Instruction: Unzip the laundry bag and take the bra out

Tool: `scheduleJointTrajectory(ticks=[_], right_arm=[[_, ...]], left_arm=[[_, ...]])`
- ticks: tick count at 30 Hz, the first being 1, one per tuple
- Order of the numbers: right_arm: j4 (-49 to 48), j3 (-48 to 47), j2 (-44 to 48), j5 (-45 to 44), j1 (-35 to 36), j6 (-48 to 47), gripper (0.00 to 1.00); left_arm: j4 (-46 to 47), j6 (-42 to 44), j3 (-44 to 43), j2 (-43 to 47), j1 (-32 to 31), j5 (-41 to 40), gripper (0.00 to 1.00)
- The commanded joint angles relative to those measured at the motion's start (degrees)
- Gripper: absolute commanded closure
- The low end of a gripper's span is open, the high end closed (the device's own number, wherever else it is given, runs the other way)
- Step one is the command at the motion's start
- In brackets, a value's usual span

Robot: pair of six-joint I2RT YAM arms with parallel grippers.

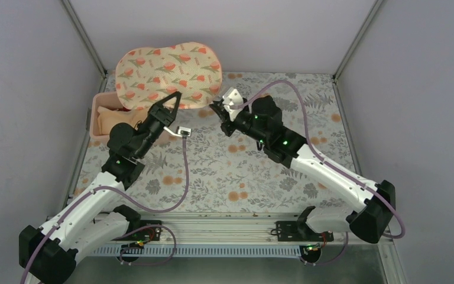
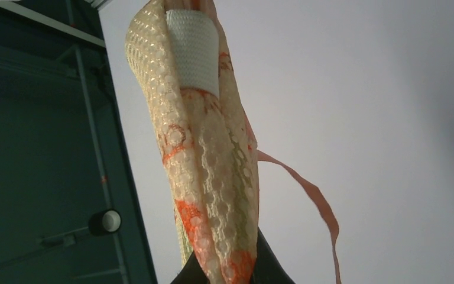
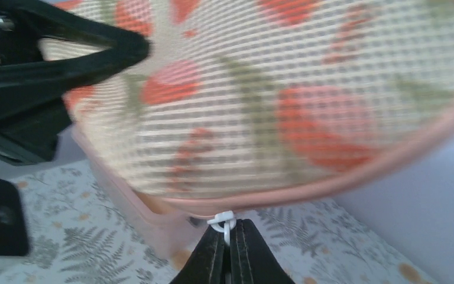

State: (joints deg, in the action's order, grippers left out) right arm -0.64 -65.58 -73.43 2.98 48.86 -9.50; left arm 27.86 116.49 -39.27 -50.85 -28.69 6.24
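Observation:
The laundry bag [image 1: 168, 68] is a peach mesh pouch with red-orange marks, held up over the back left of the table. My left gripper [image 1: 174, 97] is shut on its lower edge; the left wrist view shows the mesh [image 2: 207, 177] pinched between the fingers [image 2: 227, 275]. My right gripper [image 1: 217, 109] is shut on the white zip pull [image 3: 223, 223] at the bag's pink zip edging [image 3: 331, 183], with both jaws closed tight on it [image 3: 230, 239]. The navy bra is hidden.
A pink plastic bin [image 1: 102, 100] stands at the back left under the bag, with a peach garment [image 1: 115, 121] in it. A thin pink strap [image 2: 313, 201] hangs from the bag. Grey walls close in the table on three sides.

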Motion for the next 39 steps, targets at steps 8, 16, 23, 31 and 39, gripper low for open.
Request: scheduleJointTrajectory(ticks=[8,16,23,31,39], right_arm=[[11.5,-1.7,4.9,7.0,-13.9,-2.5,0.97],[17.5,-2.4,6.1,24.2,-14.7,-6.5,0.97],[20.4,-1.7,7.8,38.5,-14.6,-6.2,0.97],[20.8,0.7,7.3,39.6,-14.6,-1.1,0.97],[16.7,3.1,4.5,44.0,-14.5,7.7,0.97]], left_arm=[[-8.1,-7.7,3.3,5.4,-2.1,4.6,0.98],[-26.0,-53.8,-1.2,6.0,-5.8,12.0,0.98],[-23.0,-84.5,6.1,7.9,-5.5,26.5,0.98],[-16.5,-96.9,12.5,7.6,-3.2,28.0,0.66],[-24.0,-92.6,10.9,7.5,-3.0,32.8,0.0]])
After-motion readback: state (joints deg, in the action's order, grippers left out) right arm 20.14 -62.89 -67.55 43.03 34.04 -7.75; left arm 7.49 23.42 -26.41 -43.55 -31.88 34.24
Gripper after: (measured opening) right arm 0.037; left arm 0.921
